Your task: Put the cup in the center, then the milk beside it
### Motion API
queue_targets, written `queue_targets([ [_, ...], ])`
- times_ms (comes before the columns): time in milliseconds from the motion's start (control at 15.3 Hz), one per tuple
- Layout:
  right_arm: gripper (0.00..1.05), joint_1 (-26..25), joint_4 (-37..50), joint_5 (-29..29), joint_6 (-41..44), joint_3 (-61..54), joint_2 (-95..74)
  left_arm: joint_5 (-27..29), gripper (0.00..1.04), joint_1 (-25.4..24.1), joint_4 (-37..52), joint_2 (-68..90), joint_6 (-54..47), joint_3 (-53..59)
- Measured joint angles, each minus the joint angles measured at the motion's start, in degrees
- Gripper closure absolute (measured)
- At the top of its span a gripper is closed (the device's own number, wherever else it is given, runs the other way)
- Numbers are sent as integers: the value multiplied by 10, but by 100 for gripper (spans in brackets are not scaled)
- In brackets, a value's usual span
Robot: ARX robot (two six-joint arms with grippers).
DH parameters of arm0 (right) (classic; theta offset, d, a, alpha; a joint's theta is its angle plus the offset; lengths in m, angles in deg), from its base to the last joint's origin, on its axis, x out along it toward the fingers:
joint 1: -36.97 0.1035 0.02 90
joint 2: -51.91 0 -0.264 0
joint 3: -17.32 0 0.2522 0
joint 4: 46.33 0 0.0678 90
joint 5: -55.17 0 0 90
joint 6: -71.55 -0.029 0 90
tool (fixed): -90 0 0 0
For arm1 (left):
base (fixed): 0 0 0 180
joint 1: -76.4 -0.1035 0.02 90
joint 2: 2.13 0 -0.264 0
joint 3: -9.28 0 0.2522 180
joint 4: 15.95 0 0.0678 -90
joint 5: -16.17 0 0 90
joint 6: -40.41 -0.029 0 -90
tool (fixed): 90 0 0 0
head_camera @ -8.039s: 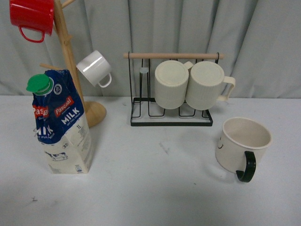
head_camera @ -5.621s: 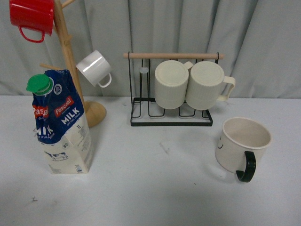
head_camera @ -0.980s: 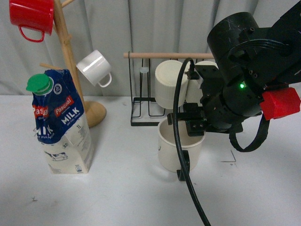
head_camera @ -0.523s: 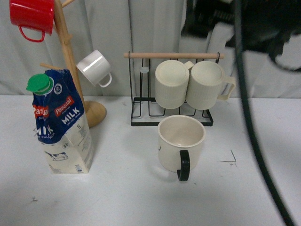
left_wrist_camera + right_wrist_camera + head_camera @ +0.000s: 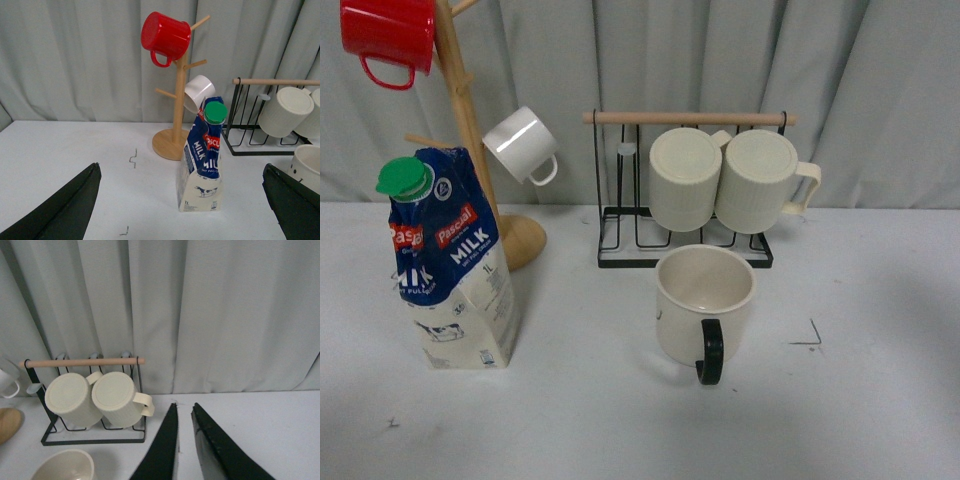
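Milk carton (image 5: pixel 202 162) stands upright on the counter (image 5: pixel 75 150), ahead of our wide-open left tool (image 5: pixel 180 210); we judge it top-heavy with soft, dentable walls, best pinched mid-body, while our right tool (image 5: pixel 185 440) sits nearly closed, empty.

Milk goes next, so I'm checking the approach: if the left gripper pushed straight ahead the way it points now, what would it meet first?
Most likely the milk: it stands nearly centred between the left gripper's wide-open fingers, nothing nearer. Depth is uncertain, though.
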Motion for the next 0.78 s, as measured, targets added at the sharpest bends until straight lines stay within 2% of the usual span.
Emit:
queue_targets([
  [131, 103, -16, 16, -9, 2, -39, 38, 0, 7, 0, 0, 0, 0, 0],
  [523, 103, -56, 10, -51, 3, -151, 153, 0, 7, 0, 0, 0, 0, 0],
  [588, 103, -90, 3, -83, 3, -166, 179, 0, 7, 0, 0, 0, 0, 0],
  [784, 103, -94, -94, -88, 3, -230, 341, 0, 7, 0, 0, 0, 0, 0],
])
